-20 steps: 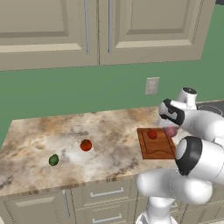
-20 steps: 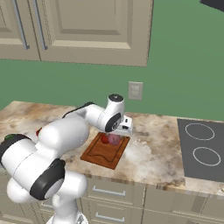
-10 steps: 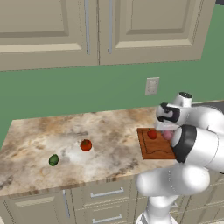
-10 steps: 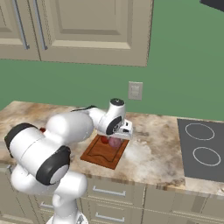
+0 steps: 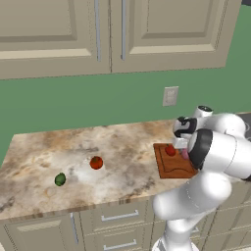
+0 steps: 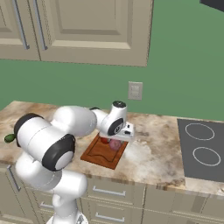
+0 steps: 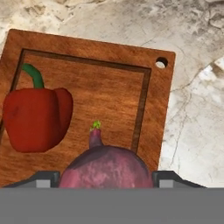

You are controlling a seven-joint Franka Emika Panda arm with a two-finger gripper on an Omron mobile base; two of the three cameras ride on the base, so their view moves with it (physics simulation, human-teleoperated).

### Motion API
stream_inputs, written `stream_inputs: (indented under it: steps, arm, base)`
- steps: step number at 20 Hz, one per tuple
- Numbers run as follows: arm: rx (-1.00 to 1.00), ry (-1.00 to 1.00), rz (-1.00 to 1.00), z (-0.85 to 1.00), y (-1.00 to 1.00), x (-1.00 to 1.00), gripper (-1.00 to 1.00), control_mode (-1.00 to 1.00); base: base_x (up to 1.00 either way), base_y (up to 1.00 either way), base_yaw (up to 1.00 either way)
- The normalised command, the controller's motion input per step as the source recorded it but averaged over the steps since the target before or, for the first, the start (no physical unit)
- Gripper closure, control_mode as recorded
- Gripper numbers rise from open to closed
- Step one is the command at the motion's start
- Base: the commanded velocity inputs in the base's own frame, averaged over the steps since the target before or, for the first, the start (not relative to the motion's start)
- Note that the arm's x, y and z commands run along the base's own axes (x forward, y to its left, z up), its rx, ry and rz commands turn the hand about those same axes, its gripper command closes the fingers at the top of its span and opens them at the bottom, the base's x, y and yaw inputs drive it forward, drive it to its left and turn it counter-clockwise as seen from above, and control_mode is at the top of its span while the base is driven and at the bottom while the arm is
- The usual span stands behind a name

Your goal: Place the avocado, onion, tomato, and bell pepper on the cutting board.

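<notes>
gripper [image 7: 105, 175] clasps onion [image 7: 105, 168] above cutting board [image 7: 109, 65] | bell pepper [image 7: 37, 113] beside | tomato [image 5: 96, 163], avocado [image 5: 60, 179] on counter [image 5: 44, 152]

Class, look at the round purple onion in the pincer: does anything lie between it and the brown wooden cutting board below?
Nothing visible does. The onion hangs over bare board; the blocky red bell pepper sits off to one side, apart from it.

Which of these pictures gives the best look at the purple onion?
The hand view: the onion sits large and close, sprout visible, over the cutting board beside the bell pepper. In the right base view it is a small pink ball under the gripper; the left base view shows only a sliver.
</notes>
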Motion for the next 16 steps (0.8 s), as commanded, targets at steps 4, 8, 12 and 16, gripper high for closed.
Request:
stream_inputs:
  steps: [4, 8, 12, 16]
  arm:
    - [0.0, 0.03, 0.0, -0.34, 0.0, 0.08, -1.0, -1.0]
    - [0.0, 0.0, 0.0, -0.09, 0.0, 0.0, -1.0, -1.0]
    - [0.0, 0.0, 0.01, 0.0, 0.01, 0.0, -1.0, -1.0]
    - [0.0, 0.0, 0.02, 0.04, 0.06, 0.0, -1.0, -1.0]
  base:
    - [0.0, 0.0, 0.0]
    - [0.0, 0.0, 0.0]
    - [0.0, 0.0, 0.0]
    - [0.0, 0.0, 0.0]
